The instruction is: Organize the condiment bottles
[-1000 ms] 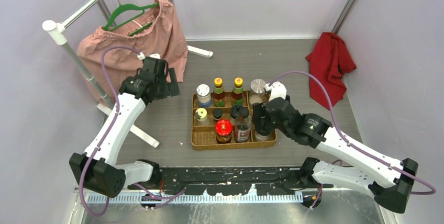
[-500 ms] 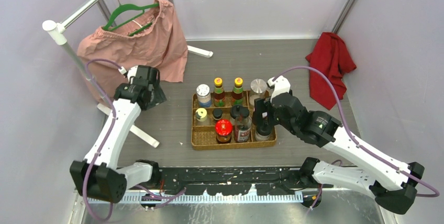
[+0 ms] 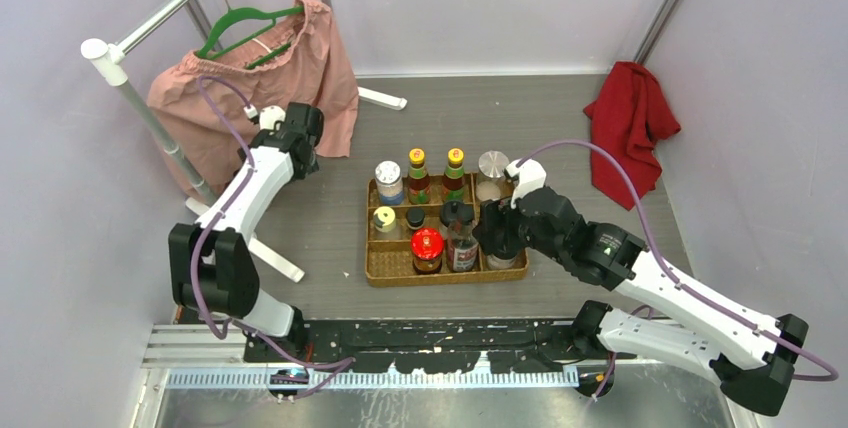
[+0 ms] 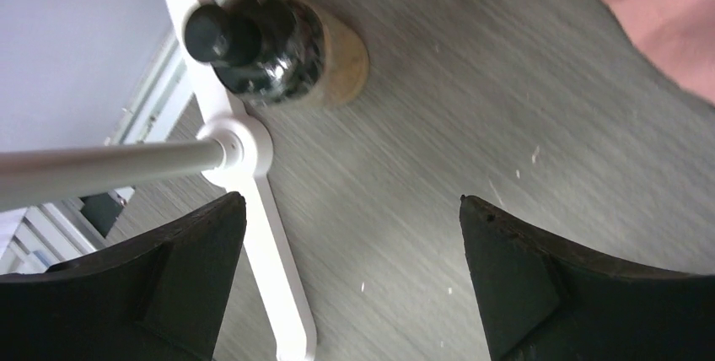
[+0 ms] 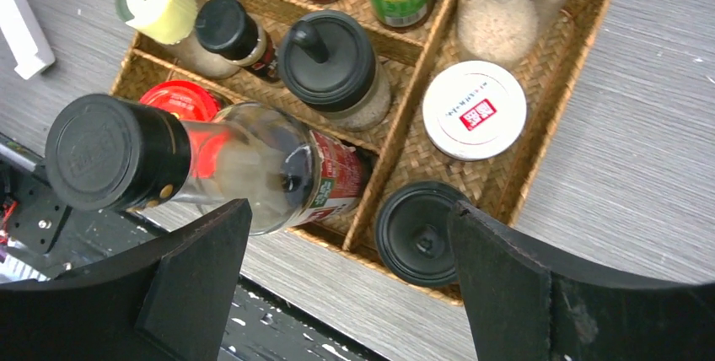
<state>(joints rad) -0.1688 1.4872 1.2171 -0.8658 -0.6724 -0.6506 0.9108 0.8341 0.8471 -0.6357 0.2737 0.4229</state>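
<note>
Several condiment bottles stand in the tan woven tray [image 3: 380, 274]: two yellow-capped sauce bottles [image 3: 417, 174], a white-lidded shaker [image 3: 388, 180], a silver-lidded shaker [image 3: 492, 170], a red-lidded jar [image 3: 427, 245] and a tall black-capped bottle [image 3: 460, 228]. My right gripper [image 3: 497, 235] hovers open and empty over the tray's right compartments. In the right wrist view it [image 5: 347, 209] sits above a black lid [image 5: 417, 230] and a white-lidded jar [image 5: 474, 108]. My left gripper [image 3: 303, 153] is open and empty by the pink cloth. The left wrist view [image 4: 352, 201] shows a black-capped bottle [image 4: 270, 45] on the floor ahead.
A white clothes rack [image 3: 150, 118] holds a pink garment [image 3: 250, 78] on a green hanger at the back left. Its white foot [image 4: 253, 209] lies between my left fingers and the loose bottle. A red cloth [image 3: 630, 128] lies at the back right.
My left arm has swung round and its gripper has moved back towards the pink garment. My right gripper has stayed over the tray, shifting slightly to the left.
</note>
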